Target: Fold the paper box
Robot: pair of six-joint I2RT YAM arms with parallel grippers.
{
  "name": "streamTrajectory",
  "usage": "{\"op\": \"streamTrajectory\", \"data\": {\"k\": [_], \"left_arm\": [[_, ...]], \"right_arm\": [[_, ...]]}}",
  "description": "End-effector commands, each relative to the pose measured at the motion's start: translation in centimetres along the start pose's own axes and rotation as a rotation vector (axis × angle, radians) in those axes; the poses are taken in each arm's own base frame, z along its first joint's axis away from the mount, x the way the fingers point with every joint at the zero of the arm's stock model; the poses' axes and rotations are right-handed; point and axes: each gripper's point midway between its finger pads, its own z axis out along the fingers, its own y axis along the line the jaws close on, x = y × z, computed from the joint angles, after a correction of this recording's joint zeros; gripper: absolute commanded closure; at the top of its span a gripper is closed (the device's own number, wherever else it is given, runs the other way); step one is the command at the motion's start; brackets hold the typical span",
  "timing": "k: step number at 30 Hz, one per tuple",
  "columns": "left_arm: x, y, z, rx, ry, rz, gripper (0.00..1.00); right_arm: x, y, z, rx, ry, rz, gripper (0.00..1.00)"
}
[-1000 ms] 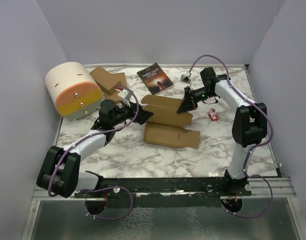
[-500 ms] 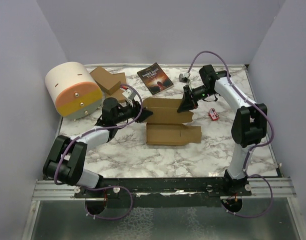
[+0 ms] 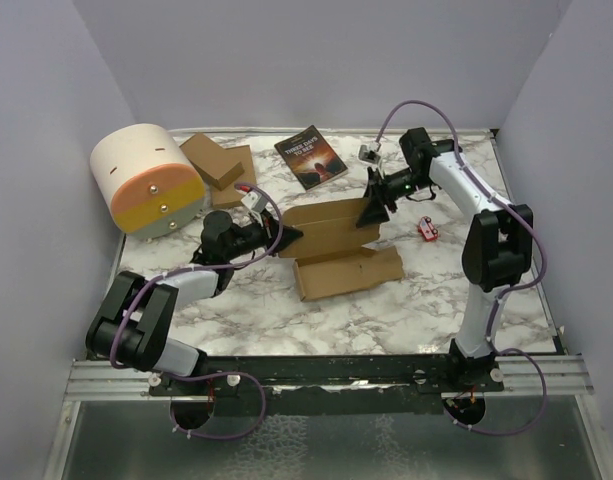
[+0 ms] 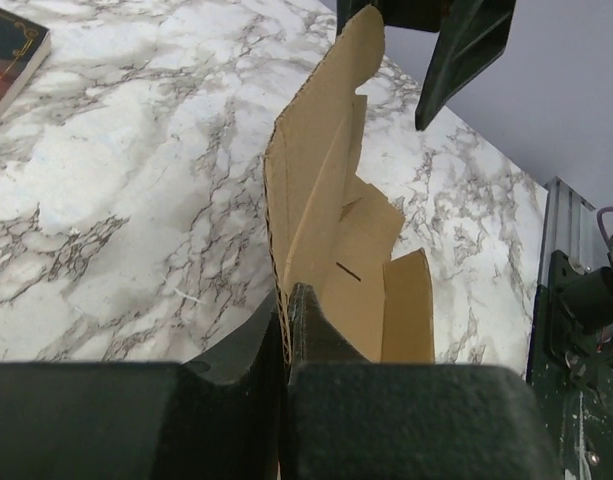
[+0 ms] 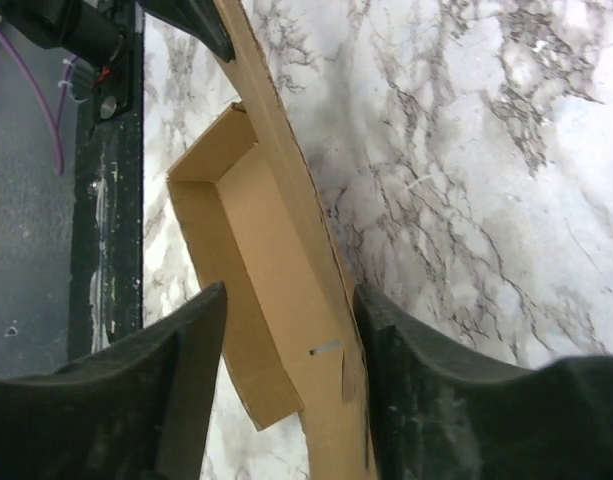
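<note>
In the left wrist view the plain brown cardboard paper box [image 4: 326, 200] has its near edge buried between the black fingers of the left end effector [image 4: 286, 305], and the dark-covered book [image 4: 6, 60] is cropped at the left edge. From above, a small red object [image 3: 426, 230] on the marble-patterned bench [image 3: 436, 310] is too small to identify

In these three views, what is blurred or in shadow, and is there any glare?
Top external: even, soft light, all sharp; the paper box throws only a faint shadow on the table. Left wrist: the left hand, near the lens, is dark and blurred; the box farther away is sharp. Right wrist: the right hand is blurred, the table sharp; no strong glare.
</note>
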Motion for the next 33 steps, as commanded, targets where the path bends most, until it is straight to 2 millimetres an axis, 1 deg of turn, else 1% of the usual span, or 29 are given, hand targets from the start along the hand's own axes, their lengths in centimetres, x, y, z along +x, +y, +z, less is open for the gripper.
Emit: {"op": "streamTrajectory", "data": {"k": [1,2,4,5,7,10,11,12,13,15,20,22,23,25,27,29,33], "left_arm": [[-0.9,1.2,-0.6,-0.078,-0.086,0.012,1.00],[-0.8,1.5,-0.7,-0.092,-0.095,0.013,1.00],[-0.8,1.8,-0.8,-0.112,-0.109,0.016,0.99],[-0.7,2.1,-0.8,-0.120,-0.110,0.016,0.96],[-0.6,2.3,-0.9,-0.127,-0.109,0.016,0.87],[-0.6,2.5,-1.1,-0.143,-0.117,0.014,0.75],[-0.6,2.5,-1.2,-0.148,-0.121,0.017,0.72],[-0.7,2.5,-1.3,-0.149,-0.126,0.022,0.71],[-0.7,2.4,-1.4,-0.149,-0.128,0.027,0.71],[-0.5,2.1,-1.6,-0.138,-0.132,0.044,0.72],[-0.2,1.4,-1.8,-0.090,-0.138,0.083,0.77],[0.2,1.3,-1.7,-0.079,-0.127,0.088,0.77],[0.3,1.4,-1.6,-0.078,-0.124,0.091,0.79],[0.4,1.4,-1.6,-0.075,-0.120,0.098,0.87],[0.1,1.1,-1.7,-0.064,-0.133,0.108,0.96],[-0.6,0.5,-1.9,-0.045,-0.164,0.124,1.00],[-1.8,-0.8,-2.5,-0.015,-0.233,0.165,1.00]], "right_arm": [[-1.7,-0.7,-3.6,0.130,-0.057,-0.030,0.37],[-1.9,-0.9,-4.6,0.170,-0.073,-0.041,0.34],[-1.7,-1.1,-6.2,0.234,-0.102,-0.058,0.30],[-1.5,-1.0,-6.8,0.261,-0.115,-0.065,0.29],[-1.1,-0.7,-7.7,0.308,-0.147,-0.094,0.26],[0.9,-0.3,-7.0,0.330,-0.166,-0.119,0.23],[1.8,-0.3,-6.7,0.336,-0.167,-0.123,0.21],[2.5,-0.4,-6.5,0.350,-0.172,-0.111,0.20],[3.5,-0.6,-6.3,0.370,-0.169,-0.082,0.19],[4.9,-1.2,-6.5,0.417,-0.168,-0.016,0.18],[7.2,-1.6,-7.0,0.417,-0.239,0.126,0.19],[7.8,-2.3,-7.4,0.438,-0.255,0.171,0.20],[8.2,-2.6,-7.4,0.451,-0.254,0.190,0.21],[9.2,-3.6,-7.4,0.483,-0.231,0.223,0.22],[10.5,-4.6,-7.4,0.512,-0.197,0.262,0.23],[11.4,-5.1,-7.3,0.515,-0.170,0.295,0.25],[12.2,-5.5,-7.0,0.507,-0.155,0.331,0.27]]}}
